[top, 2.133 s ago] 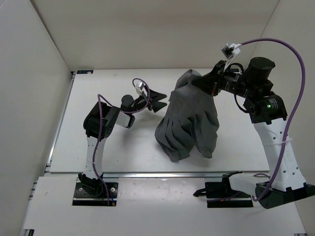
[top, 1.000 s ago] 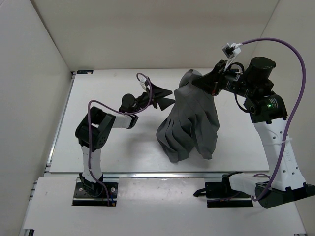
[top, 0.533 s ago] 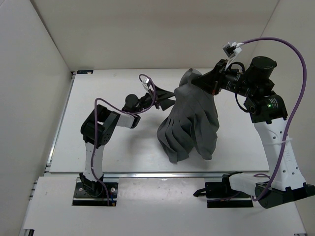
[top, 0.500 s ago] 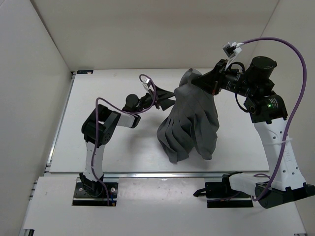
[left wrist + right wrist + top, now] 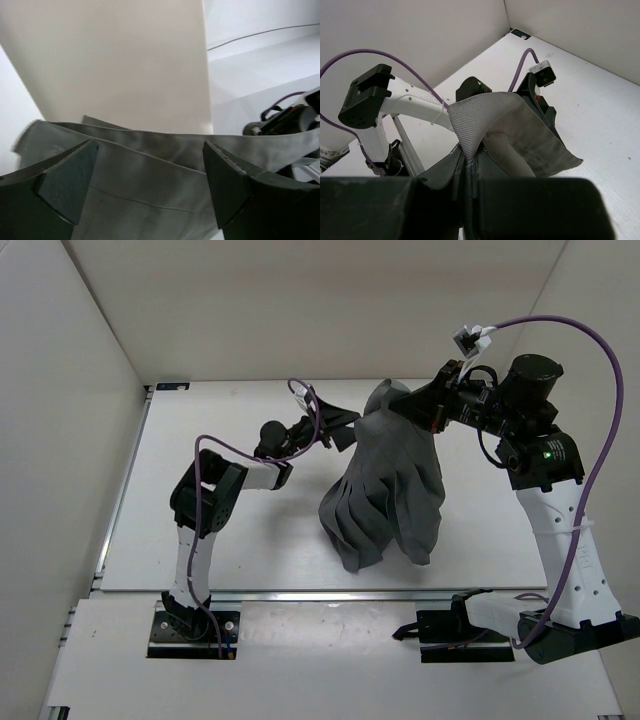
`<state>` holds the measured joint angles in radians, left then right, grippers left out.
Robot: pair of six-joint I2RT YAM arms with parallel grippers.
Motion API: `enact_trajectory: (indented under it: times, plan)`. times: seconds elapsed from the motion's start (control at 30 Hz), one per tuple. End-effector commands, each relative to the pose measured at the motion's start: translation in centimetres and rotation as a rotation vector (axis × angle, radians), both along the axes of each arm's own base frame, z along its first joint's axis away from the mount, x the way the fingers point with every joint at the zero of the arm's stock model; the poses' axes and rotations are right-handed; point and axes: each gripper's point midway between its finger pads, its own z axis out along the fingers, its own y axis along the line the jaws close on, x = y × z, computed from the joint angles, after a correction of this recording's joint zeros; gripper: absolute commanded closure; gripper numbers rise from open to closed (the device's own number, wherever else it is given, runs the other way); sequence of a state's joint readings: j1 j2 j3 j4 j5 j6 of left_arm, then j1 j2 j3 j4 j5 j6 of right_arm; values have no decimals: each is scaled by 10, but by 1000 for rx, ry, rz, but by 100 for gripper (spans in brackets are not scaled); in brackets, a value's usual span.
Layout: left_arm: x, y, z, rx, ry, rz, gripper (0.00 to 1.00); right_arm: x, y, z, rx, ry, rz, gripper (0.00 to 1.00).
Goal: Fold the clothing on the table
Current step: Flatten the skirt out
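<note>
Here's the big matte white rectangular surface (image 5: 270,540), and nothing lies folded on it. The mid-grey pleated fabric skirt (image 5: 385,490) sits right of centre, and it isn't flat at all. It hangs in a tall, rumpled drape, with the flared hem (image 5: 365,540) bunched on the surface towards the near edge and the upper part hoisted into the air at the far side.

Up top, the right claw (image 5: 398,410) is pressed together on the cloth. The right wrist view shows a peak of grey weave pinched between its fingers, with the rest falling away below.

Now the left claw (image 5: 345,428), spread wide, comes in at the skirt's left upper edge. From the left wrist view, the waistband (image 5: 150,190) fills the gap ahead of the two black fingers (image 5: 70,180). Whether that edge is already between them I can't tell, but nothing is gripped on that side.

So by my reckoning this is early going: no crease made, no panel laid over. One corner is secured. What's left looks like nearly everything: a second hold, stretching the garment out, laying it smooth, then the folds themselves.
</note>
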<state>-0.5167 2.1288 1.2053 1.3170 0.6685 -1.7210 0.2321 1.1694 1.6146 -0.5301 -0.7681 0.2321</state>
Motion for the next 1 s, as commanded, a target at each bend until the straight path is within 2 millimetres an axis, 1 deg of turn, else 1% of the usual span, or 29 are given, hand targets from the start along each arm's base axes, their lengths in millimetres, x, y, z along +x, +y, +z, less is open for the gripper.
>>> enact_trajectory:
  times: [0.0,0.03,0.07,0.1,0.13,0.17,0.2,0.23,0.27,0.3,0.33,0.4,0.43,0.5,0.53,0.57,0.6,0.63,0.67,0.7,0.73,0.77,0.8,0.83,0.87,0.9,0.93,0.97]
  plan:
    - [-93,39,117,-323,-514,-68,8,-5,-2,26,24,-105,3,100]
    - [-95,40,117,-326,-495,-74,24,-2,-3,26,27,-109,-2,100]
    - [-99,42,116,-323,-484,-73,45,1,-3,25,24,-107,-5,99]
    - [-100,44,117,-326,-474,-69,56,-1,-5,25,30,-102,-11,100]
    - [-101,47,115,-324,-452,-56,71,0,-7,27,26,-119,-20,100]
    - [-104,54,117,-327,-450,-45,81,0,-8,28,27,-122,-28,100]
    - [-104,56,117,-324,-440,-47,85,4,-10,26,24,-116,-40,100]
    - [-104,62,115,-312,-441,-38,94,2,-10,24,21,-113,-40,100]
    - [-109,64,119,-318,-441,-36,99,6,-12,25,17,-122,-53,100]
    - [-114,68,123,-320,-447,-30,100,8,-12,23,14,-108,-61,100]
    - [-115,73,128,-327,-458,-16,100,10,-12,22,9,-111,-70,100]
    - [-124,84,133,-318,-485,4,100,17,-13,13,-4,-89,-86,100]
    - [-123,89,135,-316,-494,19,100,20,-14,12,-6,-87,-103,99]
    - [-132,102,138,-288,-518,28,100,20,-15,6,-22,-72,-105,100]
    - [-131,108,136,-253,-531,54,100,21,-13,4,-27,-69,-102,100]
    - [-123,110,130,-200,-517,75,100,18,-9,0,-38,-63,-81,100]
    - [-122,108,123,-135,-534,93,88,13,-4,-4,-49,-59,-54,100]
    - [-124,112,128,-110,-573,117,60,15,-3,-5,-51,-60,-61,100]
    - [-123,108,122,-52,-626,129,51,11,1,-7,-59,-61,-42,100]
    - [-129,105,127,-20,-729,135,38,12,2,-11,-60,-45,-43,100]
    - [-132,98,134,0,-759,120,29,6,1,-9,-60,-48,-29,100]
    - [-137,89,128,43,-808,88,26,6,2,-7,-54,-52,-25,100]
    - [-133,83,129,81,-863,101,20,3,4,-8,-55,-47,-11,100]
    - [-135,76,138,93,-951,121,18,5,4,-9,-57,-44,-17,100]
    - [-133,68,130,126,-928,99,18,3,3,-7,-57,-47,-15,100]
    - [-127,63,127,156,-962,114,17,1,4,-8,-56,-44,-11,100]
    - [-121,61,126,169,-982,132,17,-2,4,-3,-46,-50,-9,100]
    - [-120,55,122,171,-988,119,17,-2,5,-3,-49,-59,1,100]
